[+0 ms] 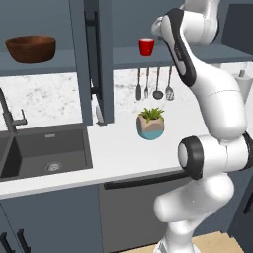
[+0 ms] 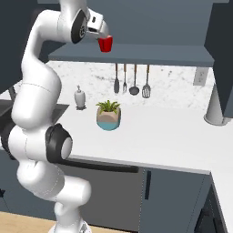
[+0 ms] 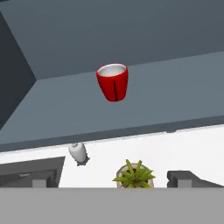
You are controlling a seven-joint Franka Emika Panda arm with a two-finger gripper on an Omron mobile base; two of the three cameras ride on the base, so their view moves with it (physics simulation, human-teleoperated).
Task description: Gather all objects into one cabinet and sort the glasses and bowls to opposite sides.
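Your arm (image 1: 212, 99) fills the foreground, its hand (image 2: 103, 35) spread wide and empty near the red cup (image 2: 105, 44); the wooden bowl (image 1: 30, 48) sits in the other cabinet, so sorting remains.

Surface finishes, cabinet and counter

Red cup (image 3: 113, 82): smooth, glossy, pale inside. Bowl (image 1: 30, 48): dark wood, visible grain. Cabinet (image 1: 59, 64): matt slate paint. Counter (image 2: 159, 136): smooth white; backsplash (image 2: 173, 86) marbled stone. Utensils (image 2: 132, 82): dull metal. Sink (image 1: 47, 148): matt dark grey. Plant pot (image 2: 108, 119): smooth teal and tan.
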